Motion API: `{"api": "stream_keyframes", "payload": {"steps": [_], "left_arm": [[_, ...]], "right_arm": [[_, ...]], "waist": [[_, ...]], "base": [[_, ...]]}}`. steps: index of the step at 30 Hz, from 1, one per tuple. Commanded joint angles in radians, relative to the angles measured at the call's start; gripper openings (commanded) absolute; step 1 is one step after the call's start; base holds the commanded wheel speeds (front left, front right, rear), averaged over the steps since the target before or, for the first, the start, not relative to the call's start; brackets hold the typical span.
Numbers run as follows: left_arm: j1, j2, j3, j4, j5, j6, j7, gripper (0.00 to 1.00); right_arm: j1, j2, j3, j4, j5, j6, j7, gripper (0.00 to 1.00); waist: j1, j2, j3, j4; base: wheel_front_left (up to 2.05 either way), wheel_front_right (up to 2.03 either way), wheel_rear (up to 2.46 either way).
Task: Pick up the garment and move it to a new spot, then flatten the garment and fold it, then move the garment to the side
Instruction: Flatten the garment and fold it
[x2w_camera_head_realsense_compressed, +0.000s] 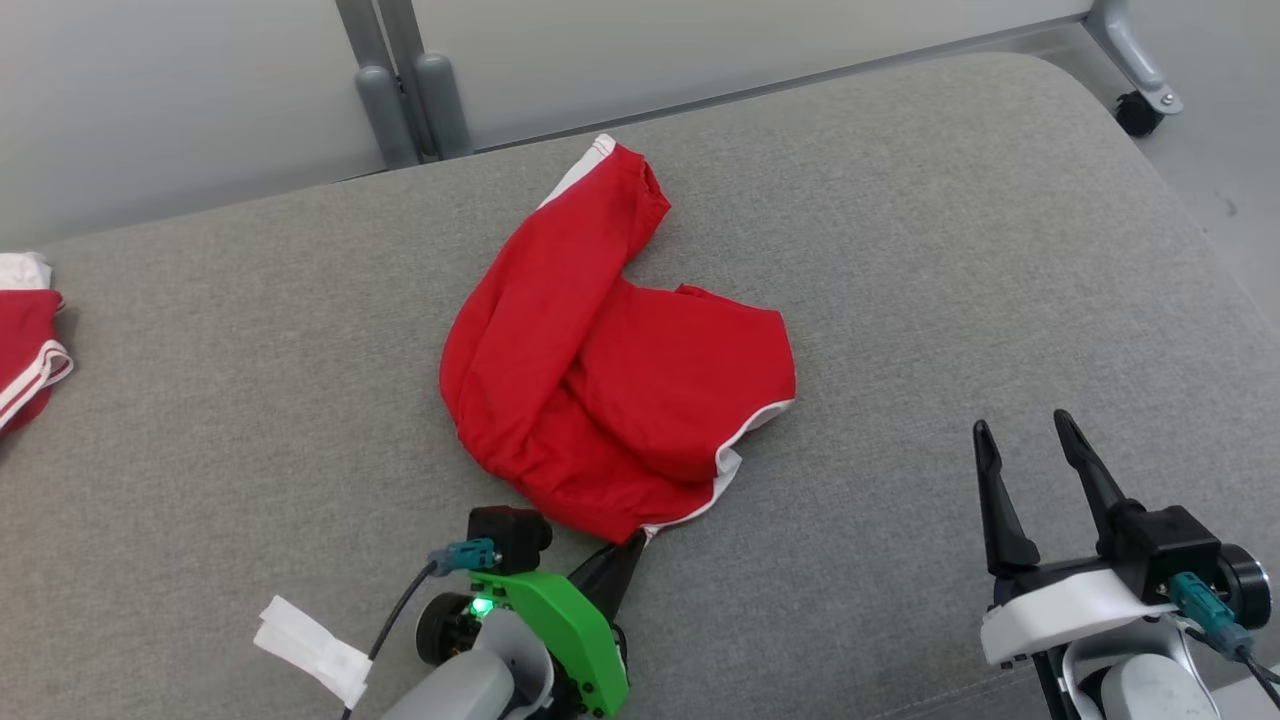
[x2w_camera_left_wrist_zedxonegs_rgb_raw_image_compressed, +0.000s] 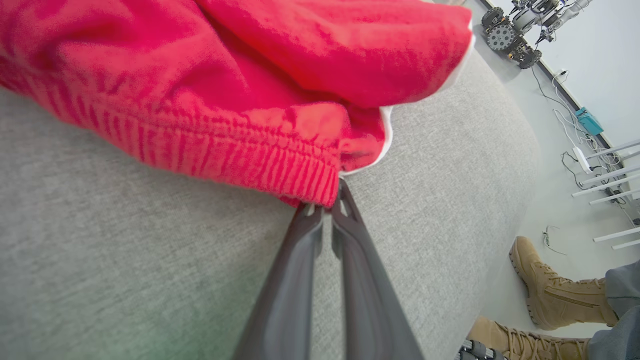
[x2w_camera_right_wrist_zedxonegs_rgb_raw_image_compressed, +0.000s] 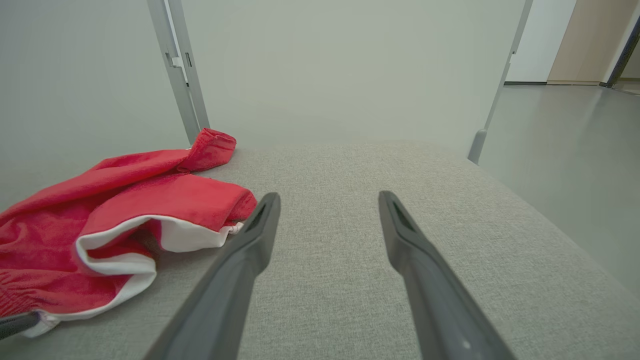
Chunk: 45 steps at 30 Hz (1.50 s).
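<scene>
Now my left hand (x2w_camera_head_realsense_compressed: 628, 548) is clenched on the near hem of the garment (x2w_camera_head_realsense_compressed: 610, 390), crumpled in the middle of the desk (x2w_camera_head_realsense_compressed: 300, 400). I'd lift slowly, watching the thin pinch holds; right hand (x2w_camera_head_realsense_compressed: 1025, 428) hovers released.

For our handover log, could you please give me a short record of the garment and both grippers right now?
garment: red, white trim, crumpled on grey cushion
left gripper: shut on garment's elastic waistband edge
right gripper: open, over bare cushion, apart from garment
stage: gripped, not yet flattened or folded
</scene>
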Motion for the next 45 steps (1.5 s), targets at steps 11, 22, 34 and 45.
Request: {"api": "stream_keyframes", "payload": {"steps": [11, 22, 34, 45], "left_arm": [[0.066, 0.300, -0.005, -0.244, -0.058, 0.039, 0.134, 0.00], [0.221, 0.425, 0.016, -0.491, -0.089, 0.219, 0.183, 0.14], [0.308, 0.385, 0.094, -0.613, -0.004, 0.363, -0.066, 1.00], [0.034, 0.283, -0.030, -0.588, 0.074, 0.277, 0.124, 1.00]], "right_arm": [[0.067, -0.001, -0.013, 0.024, 0.032, -0.001, -0.003, 1.00], [0.059, -0.001, 0.004, 0.050, 0.018, -0.001, -0.003, 1.00], [0.060, -0.014, -0.007, 0.033, 0.001, -0.001, -0.003, 1.00], [-0.002, -0.010, 0.032, 0.030, -0.002, -0.001, -0.003, 1.00]], "waist": [[0.0000, -0.0001, -0.092, 0.182], [0.0000, -0.0001, -0.119, 0.233], [0.0000, -0.0001, -0.118, 0.186], [0.0000, -0.0001, -0.038, 0.075]], "base": [[0.00, 0.00, 0.00], [0.00, 0.00, 0.00], [0.00, 0.00, 0.00], [0.00, 0.00, 0.00]]}}
